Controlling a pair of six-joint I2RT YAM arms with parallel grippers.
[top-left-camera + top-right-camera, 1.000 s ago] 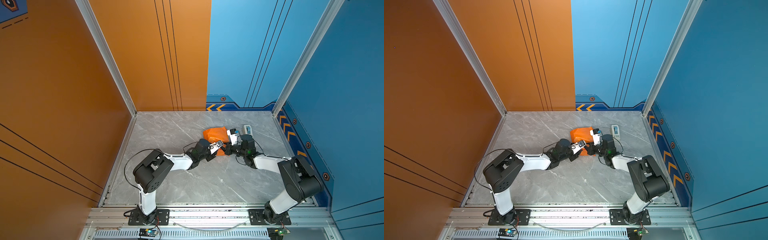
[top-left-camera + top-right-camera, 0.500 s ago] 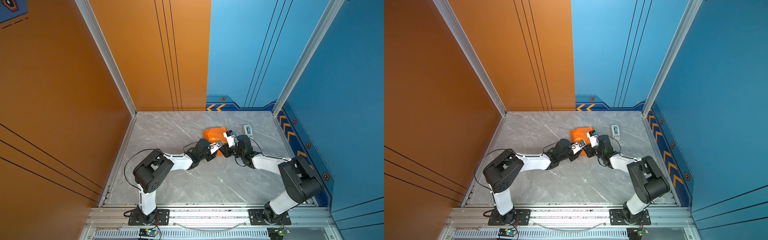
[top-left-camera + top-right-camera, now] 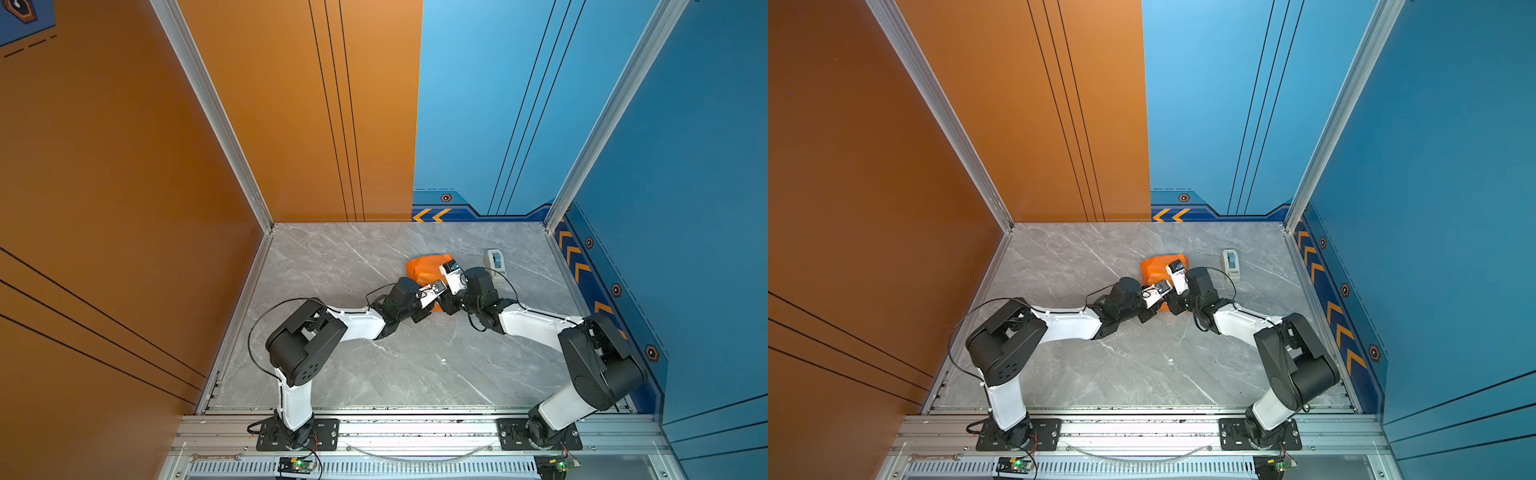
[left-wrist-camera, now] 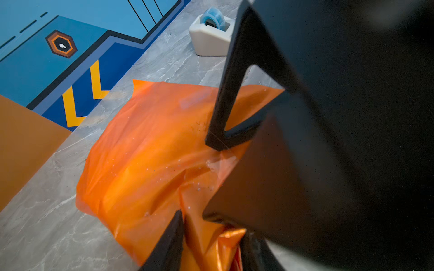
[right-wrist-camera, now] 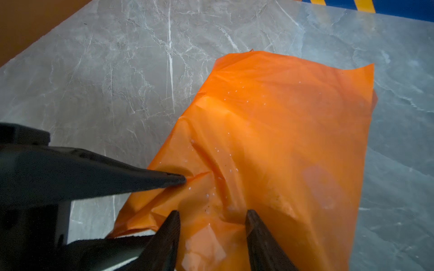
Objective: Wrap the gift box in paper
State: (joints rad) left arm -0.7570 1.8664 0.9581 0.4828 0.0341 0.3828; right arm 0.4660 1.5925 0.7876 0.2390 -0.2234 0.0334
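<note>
In both top views the paper (image 3: 424,268) (image 3: 1156,269) lies orange face out as a folded bundle on the grey marbled counter (image 3: 374,365) (image 3: 1100,365), toward 1 o'clock from the counter's middle. The gift box is hidden in every view. A white tape dispenser (image 3: 494,262) (image 3: 1230,264) stands at the bundle's 3 o'clock, near it but apart. The left gripper (image 3: 432,303) (image 3: 1156,305) reaches the bundle's 6 o'clock end from 8 o'clock, and the right gripper (image 3: 444,300) (image 3: 1174,303) reaches it from 4 o'clock. The two are almost touching. From here their jaws are too small to read.

In the left wrist view the left gripper (image 4: 209,234) has its jaws partly apart. A crumpled, glossy fold of the paper (image 4: 145,152) is bunched and pinched between them. One finger (image 4: 223,105) of the right gripper stands tip-down on the paper's upper face. The tape dispenser (image 4: 209,42) sits on the counter (image 4: 35,234) beyond the bundle.

In the right wrist view the right gripper (image 5: 212,212) has its jaws clearly spread. They straddle a raised crease of the paper (image 5: 281,129) and clamp nothing. A finger (image 5: 141,180) of the left gripper comes in from the side, its tip pressing a dimple into the bundle's near end. Bare counter (image 5: 117,82) surrounds the rest.
</note>
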